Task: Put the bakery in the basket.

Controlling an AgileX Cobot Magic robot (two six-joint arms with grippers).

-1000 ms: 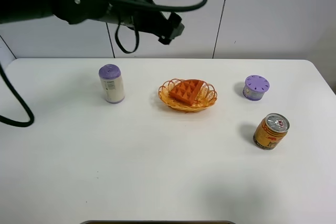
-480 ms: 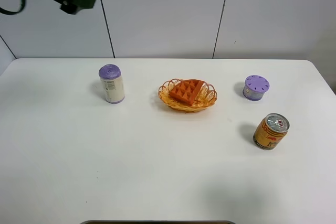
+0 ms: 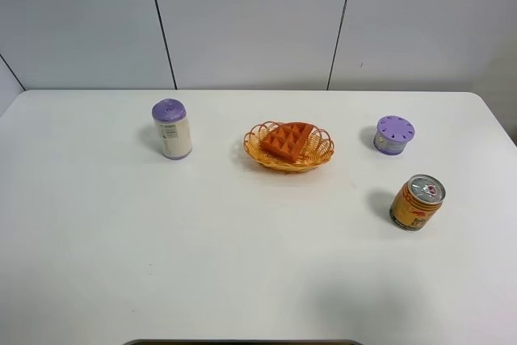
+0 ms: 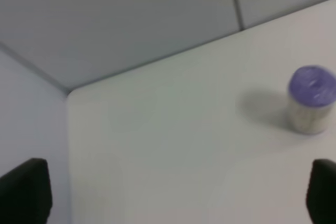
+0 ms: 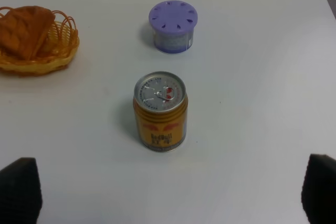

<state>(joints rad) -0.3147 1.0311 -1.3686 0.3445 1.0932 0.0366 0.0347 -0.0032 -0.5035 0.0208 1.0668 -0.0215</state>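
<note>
Your white desk (image 3: 242, 264) sits against pale grey wall panels, and in the high view no arm hangs over it any more. A second ago the left arm stretched dark across the upper part of that view, half a second ago only its tip showed in the top corner on the left, and now it is gone from that view altogether. You can read that as the arm having pulled back after its work.

The bakery (image 3: 287, 140) lies inside the basket (image 3: 262, 155), tilted against the far rim, at the middle of the desk. From how it lies, your task looks done; nothing appears left to place.

The left jaws (image 4: 168, 195) show as two dark tips at opposite edges of the left wrist view, wide apart and gripping nothing. The right jaws (image 5: 170, 195) stand the same way, spread and empty.

Other containers: the gold can (image 3: 417, 202) stands upright and sealed, tab down. The purple-lidded tub (image 3: 394, 134) and the purple-capped bottle (image 3: 171, 128) are both closed, so you cannot see what they hold.
</note>
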